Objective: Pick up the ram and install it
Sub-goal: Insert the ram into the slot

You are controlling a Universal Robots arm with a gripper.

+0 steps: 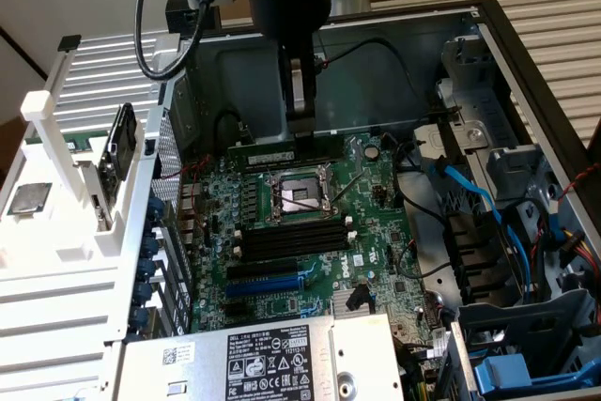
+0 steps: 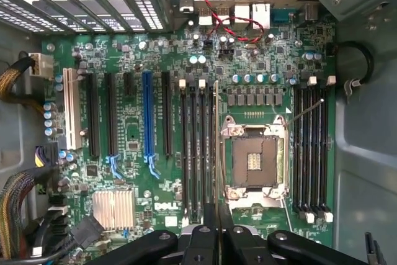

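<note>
My gripper [image 1: 302, 133] reaches down into the open computer case from the arm above, shut on the ram [image 1: 272, 155]. The ram is a long, narrow green stick that hangs level above the motherboard, just behind the processor socket [image 1: 299, 196]. In the wrist view the ram [image 2: 215, 147] shows edge-on as a thin line running out from my gripper [image 2: 215, 231]. There it lies between a bank of black memory slots [image 2: 195, 153] and the processor socket [image 2: 254, 159]. A second bank of black memory slots [image 2: 310, 153] lies on the socket's other side. Whether the ram touches the board I cannot tell.
A white rack [image 1: 56, 232] stands outside the case on the exterior view's left, with a square silver chip [image 1: 28, 196] on it. A labelled metal box [image 1: 263, 359] covers the near board edge. Blue cables [image 1: 470, 194] and drive bays crowd the exterior view's right. Case walls surround the board.
</note>
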